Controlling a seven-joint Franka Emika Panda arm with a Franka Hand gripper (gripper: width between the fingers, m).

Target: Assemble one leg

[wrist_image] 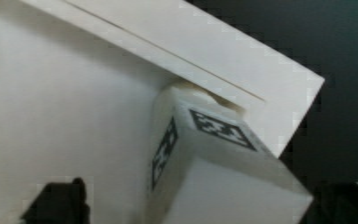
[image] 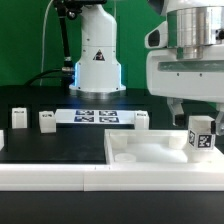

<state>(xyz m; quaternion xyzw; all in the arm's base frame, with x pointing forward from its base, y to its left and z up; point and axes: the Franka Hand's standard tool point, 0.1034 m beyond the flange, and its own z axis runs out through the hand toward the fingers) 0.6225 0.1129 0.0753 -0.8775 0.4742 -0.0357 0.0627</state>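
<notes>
you've got spare blocks (image: 47,120) sitting at the exterior view's left | marker board (image: 97,116) behind them | big white panel (image: 150,150) up front | gripper (image: 192,118) open around the leg (image: 201,136), standing on the panel's right corner

The leg (image: 201,134) stands on the panel (image: 140,152), blocking its corner.

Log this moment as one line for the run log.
gripper: open around leg | leg: upright, at panel corner on exterior view's right | spare legs: on table

White glossy arm (image: 97,50), black triangle marking, blue light ring, black cables.
</notes>
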